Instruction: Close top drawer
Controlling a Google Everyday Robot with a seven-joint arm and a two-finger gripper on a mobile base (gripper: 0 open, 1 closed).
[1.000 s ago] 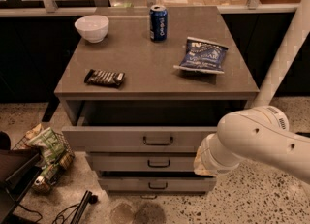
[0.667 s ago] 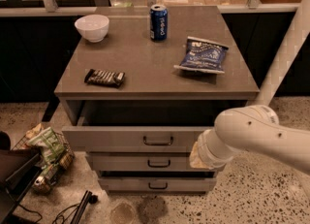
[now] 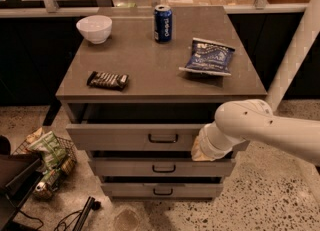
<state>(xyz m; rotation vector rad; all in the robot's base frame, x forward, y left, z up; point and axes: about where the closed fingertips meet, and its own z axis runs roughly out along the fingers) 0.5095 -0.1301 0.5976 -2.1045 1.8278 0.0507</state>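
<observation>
At the right end of the partly open top drawer (image 3: 125,137), on its wide front, sits my gripper (image 3: 202,148), open or closed I cannot tell, and the drawer lies straight behind it, toward the cabinet (image 3: 150,67).

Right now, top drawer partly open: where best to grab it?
The small dark bar handle at the middle of the top drawer front, approached from the front: it lies horizontal and stands off the flat face. For closing, a push there may do. The gripper sits by the front, right of the handle.
</observation>
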